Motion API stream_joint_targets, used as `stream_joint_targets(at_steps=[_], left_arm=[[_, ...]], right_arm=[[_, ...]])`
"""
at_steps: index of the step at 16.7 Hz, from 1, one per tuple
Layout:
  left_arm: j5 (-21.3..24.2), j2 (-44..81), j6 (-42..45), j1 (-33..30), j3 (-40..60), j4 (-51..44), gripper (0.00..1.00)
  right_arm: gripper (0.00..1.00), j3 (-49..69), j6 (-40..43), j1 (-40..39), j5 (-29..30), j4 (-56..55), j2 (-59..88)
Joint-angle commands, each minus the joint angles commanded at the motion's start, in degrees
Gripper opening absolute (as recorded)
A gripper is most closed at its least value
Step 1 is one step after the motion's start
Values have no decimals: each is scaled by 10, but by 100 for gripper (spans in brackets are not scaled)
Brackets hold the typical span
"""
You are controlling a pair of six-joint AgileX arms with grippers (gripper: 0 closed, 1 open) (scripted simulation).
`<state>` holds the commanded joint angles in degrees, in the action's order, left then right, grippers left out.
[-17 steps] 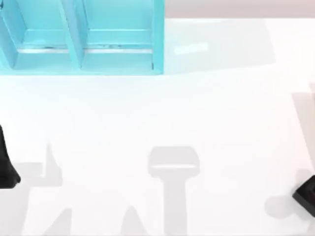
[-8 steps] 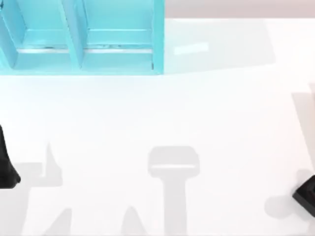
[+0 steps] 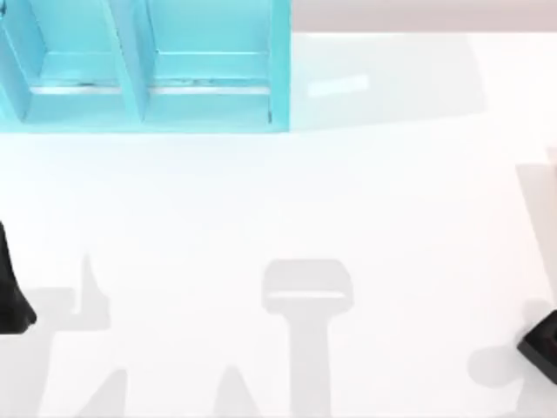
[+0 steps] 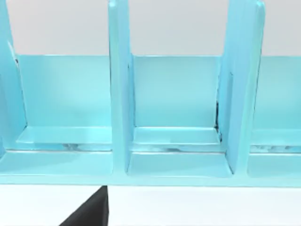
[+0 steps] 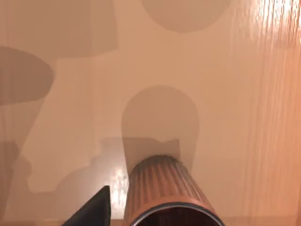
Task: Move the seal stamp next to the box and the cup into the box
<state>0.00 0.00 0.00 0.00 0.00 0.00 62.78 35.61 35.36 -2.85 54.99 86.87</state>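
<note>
Box (image 3: 209,87) at table (image 3: 348,200) far left, 2 compartments seen bare. Left claw (image 3: 10,296) and right claw (image 3: 541,348) parked at table edges, finger state not discernible. Cup (image 5: 164,193) seen upright just beneath right claw.

The white table (image 3: 365,192) carries the turquoise box (image 3: 148,65) at its far left; the cup (image 5: 164,193) apparently stands on it.

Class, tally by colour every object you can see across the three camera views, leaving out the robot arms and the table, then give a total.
Turquoise: 1, the open divided plastic box.
Copper-brown: 1, the ribbed metallic cup.
Total: 2.
</note>
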Motion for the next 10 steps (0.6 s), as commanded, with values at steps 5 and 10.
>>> stream_joint_targets(at_steps=[5,10], left_arm=[[0,0,0,0,0,0,100],[0,0,0,0,0,0,100]], right_arm=[[100,109,-9,-15,5,141,-14],[100,103,-19,-12,34,212,-31]])
